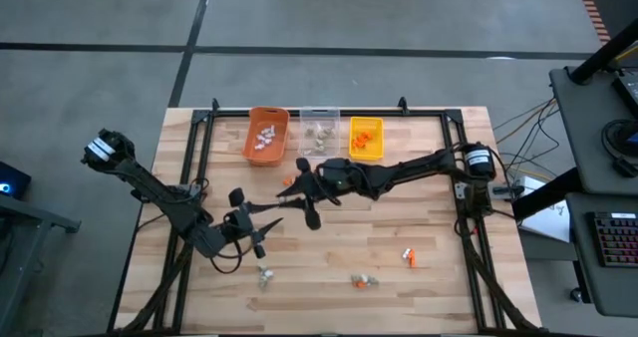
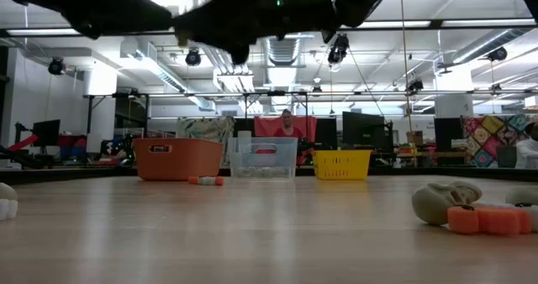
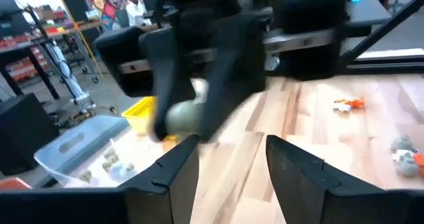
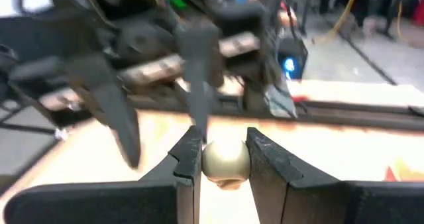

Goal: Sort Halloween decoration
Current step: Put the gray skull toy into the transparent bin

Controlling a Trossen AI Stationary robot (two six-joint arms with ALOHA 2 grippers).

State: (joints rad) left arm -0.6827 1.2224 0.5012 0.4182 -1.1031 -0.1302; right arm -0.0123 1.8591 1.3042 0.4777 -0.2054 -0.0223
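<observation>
Mid-table, both arms meet nose to nose. Right gripper [image 4: 224,159] is closed on a grey-tan trinket [image 4: 225,163], pale rounded piece seated between both fingers, lifted clear of the wood. Left gripper [image 3: 228,159] faces it from the near-left with its fingers spread and nothing between them; in the left wrist view we see the same grey-tan piece just ahead of its tips, in the other arm's fingers.

We see three bins in a row at the far edge, touching or nearly so: orange bin [image 1: 266,136] with white pieces in it, clear bin [image 1: 319,132] with grey-tan pieces, yellow bin [image 1: 366,138] with orange pieces. One small orange piece [image 2: 206,181] lies on the wood just in front of the orange bin, beside the right arm's fingertips in the overhead.

Loose trinkets along the near edge: a pale one [image 1: 264,273] near-left just to the near side of the left gripper, an orange and grey pair [image 1: 364,280] near-centre, an orange and white one [image 1: 408,256] to the right of that. All sit close to the near table edge.

Open wood: the whole right half between the right arm and the near trinkets is free, and so is the strip between the bins and the right arm's forearm on the right side. Left side is crowded by the left arm's links and the black frame rails [image 1: 193,168] running down both table edges
</observation>
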